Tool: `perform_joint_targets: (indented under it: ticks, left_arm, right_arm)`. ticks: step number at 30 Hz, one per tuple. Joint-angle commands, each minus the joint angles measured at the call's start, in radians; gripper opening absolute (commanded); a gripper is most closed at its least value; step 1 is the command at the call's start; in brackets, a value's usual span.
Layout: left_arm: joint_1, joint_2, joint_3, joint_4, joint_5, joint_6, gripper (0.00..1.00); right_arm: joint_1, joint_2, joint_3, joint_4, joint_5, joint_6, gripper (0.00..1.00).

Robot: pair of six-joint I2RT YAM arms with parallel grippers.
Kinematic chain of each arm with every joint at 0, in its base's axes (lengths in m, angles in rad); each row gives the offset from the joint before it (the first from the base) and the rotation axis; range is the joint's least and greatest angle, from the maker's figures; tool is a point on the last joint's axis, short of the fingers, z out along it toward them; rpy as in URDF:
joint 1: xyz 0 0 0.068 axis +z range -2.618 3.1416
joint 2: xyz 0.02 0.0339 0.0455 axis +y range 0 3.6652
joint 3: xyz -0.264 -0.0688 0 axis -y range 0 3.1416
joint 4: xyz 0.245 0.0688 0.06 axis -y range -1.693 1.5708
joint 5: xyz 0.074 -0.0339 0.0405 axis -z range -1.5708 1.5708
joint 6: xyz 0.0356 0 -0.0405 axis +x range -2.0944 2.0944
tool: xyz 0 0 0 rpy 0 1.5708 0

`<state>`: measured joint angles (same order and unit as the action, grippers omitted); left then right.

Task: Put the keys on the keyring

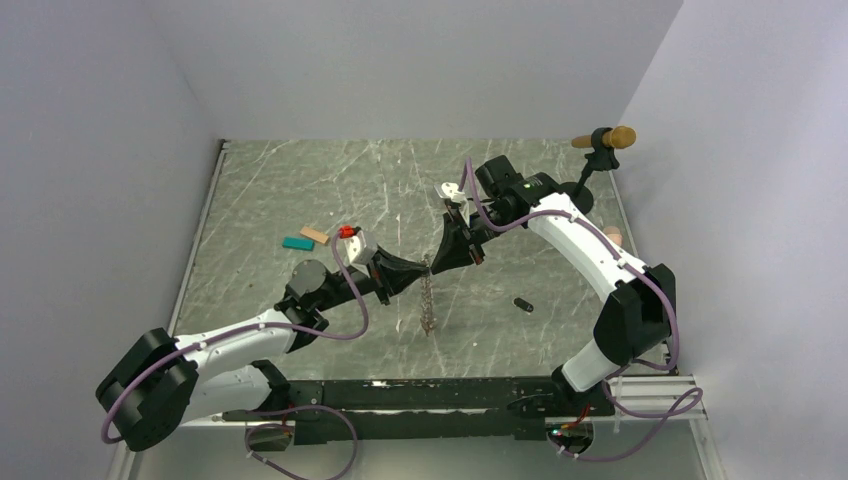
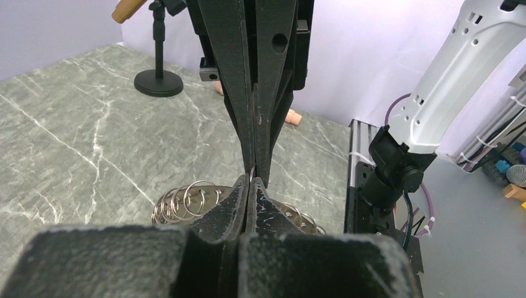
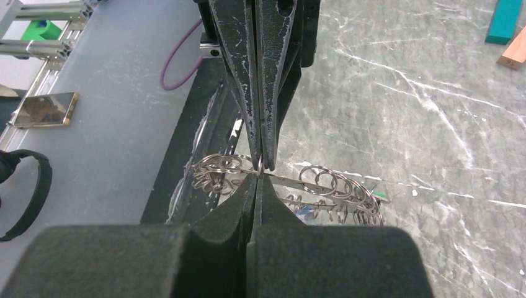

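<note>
The keyring point(image 1: 428, 305), a metal band strung with many small wire rings, hangs from where both grippers meet above the middle of the table. My left gripper point(image 1: 422, 268) and right gripper point(image 1: 436, 262) stand tip to tip, each shut on the band's top. In the left wrist view the left gripper point(image 2: 251, 181) pinches the band, with rings of the keyring point(image 2: 186, 202) fanning out on either side. In the right wrist view the right gripper point(image 3: 259, 177) clamps the keyring point(image 3: 335, 186). Hints of green point(image 3: 377, 194) and blue point(image 3: 304, 211) key heads show among the rings. One small black key point(image 1: 523, 304) lies on the table to the right.
A teal block point(image 1: 297, 243) and a tan block point(image 1: 314, 236) lie left of centre, behind the left arm. A black round-based stand point(image 1: 600, 150) with a tan tip is at the back right corner. Walls close in the table on three sides.
</note>
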<state>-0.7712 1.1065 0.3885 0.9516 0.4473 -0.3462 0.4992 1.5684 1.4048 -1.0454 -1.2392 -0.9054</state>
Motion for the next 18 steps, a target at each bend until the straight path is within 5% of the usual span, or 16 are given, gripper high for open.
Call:
perform_joint_targets:
  ticks: [1, 6, 12, 18]
  left_arm:
    - [0.002, -0.009, 0.064, 0.005, 0.026, 0.005, 0.03]
    - [0.003, -0.022, 0.066, -0.047, 0.022, 0.021, 0.23]
    - [0.007, -0.037, 0.072, -0.085, 0.018, 0.041, 0.16]
    - [0.009, -0.047, 0.075, -0.116, 0.013, 0.054, 0.23]
  right_arm:
    - [0.004, -0.020, 0.006, 0.000, -0.039, -0.017, 0.00]
    - [0.004, -0.019, 0.009, -0.005, -0.038, -0.019, 0.00]
    - [0.005, -0.019, 0.009, -0.009, -0.036, -0.019, 0.00]
    - [0.003, -0.019, 0.012, -0.010, -0.034, -0.023, 0.00]
